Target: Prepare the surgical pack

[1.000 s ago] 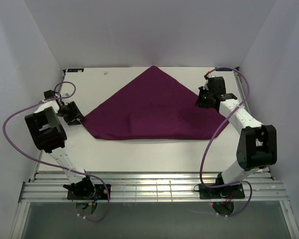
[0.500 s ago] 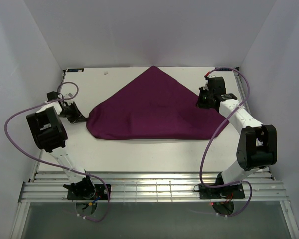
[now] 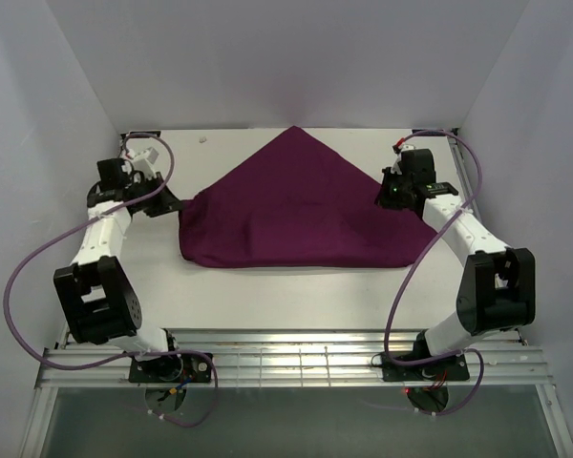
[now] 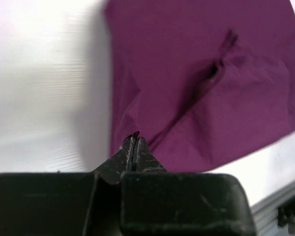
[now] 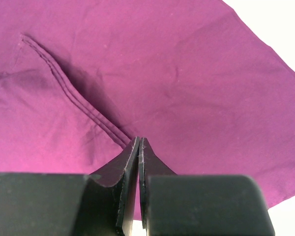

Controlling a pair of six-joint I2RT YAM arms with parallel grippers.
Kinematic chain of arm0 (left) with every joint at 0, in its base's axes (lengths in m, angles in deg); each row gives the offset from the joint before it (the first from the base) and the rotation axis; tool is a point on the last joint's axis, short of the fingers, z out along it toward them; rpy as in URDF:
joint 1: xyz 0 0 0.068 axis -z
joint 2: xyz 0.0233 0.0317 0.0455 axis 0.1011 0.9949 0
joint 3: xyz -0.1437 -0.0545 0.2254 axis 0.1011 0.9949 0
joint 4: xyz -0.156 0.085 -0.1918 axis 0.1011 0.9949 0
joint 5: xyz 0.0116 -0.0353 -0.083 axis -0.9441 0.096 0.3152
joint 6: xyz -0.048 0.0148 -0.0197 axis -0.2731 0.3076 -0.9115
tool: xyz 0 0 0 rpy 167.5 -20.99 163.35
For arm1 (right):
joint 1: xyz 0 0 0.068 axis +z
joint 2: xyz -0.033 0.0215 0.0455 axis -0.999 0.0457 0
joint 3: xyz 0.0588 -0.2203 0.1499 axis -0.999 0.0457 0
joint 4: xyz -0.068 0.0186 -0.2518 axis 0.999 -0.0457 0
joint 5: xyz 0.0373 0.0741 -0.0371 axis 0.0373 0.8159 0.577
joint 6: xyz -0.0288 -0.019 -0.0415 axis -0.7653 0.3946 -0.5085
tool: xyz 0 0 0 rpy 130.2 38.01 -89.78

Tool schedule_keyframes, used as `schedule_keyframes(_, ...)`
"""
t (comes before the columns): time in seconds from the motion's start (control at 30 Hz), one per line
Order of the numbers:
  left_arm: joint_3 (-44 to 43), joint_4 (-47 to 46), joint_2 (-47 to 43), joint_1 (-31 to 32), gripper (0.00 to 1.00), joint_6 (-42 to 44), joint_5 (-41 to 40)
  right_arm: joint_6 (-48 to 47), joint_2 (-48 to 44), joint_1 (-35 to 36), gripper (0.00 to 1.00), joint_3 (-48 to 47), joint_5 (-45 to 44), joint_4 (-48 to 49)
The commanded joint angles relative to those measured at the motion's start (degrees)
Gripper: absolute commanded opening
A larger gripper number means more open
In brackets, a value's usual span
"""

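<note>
Purple cloth (image 3: 296, 210): spread at the centre of the table (image 3: 286, 286), triangular outline, apex at 12 o'clock.
Left gripper (image 3: 170, 202): jaws closed, pinching the cloth's 9 o'clock corner.
Right gripper (image 3: 392, 197): jaws closed, empty, above the cloth at 3 o'clock.

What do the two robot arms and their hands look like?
The left arm and right arm have white tubular links and bulky black joints. A purple cable loops along each. The left hand and right hand have black, wedge-shaped fingers.
</note>
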Motion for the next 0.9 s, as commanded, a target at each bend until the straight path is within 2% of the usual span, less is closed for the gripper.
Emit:
schedule_keyframes(0.0,0.4,-0.5,-1.7,5.8,0.00,-0.6,2.8,0.3,-2.1,0.1,0.08,0.3,2.3,0.4)
schedule_keyframes(0.3,-10.0,-0.8,2.2,21.3,0.00,-9.2,5.7,2.4,-6.1,2.6,0.08,4.8,3.5,1.2)
schedule_keyframes(0.53,-18.3,-2.9,10.0,34.1,0.00,-12.8,4.7,7.0,-7.3,4.7,0.08,9.7,7.2,3.8)
schedule_keyframes(0.87,-30.0,-5.7,20.6,43.9,0.00,-16.4,3.1,10.7,-7.6,4.8,0.08,10.4,8.8,5.0)
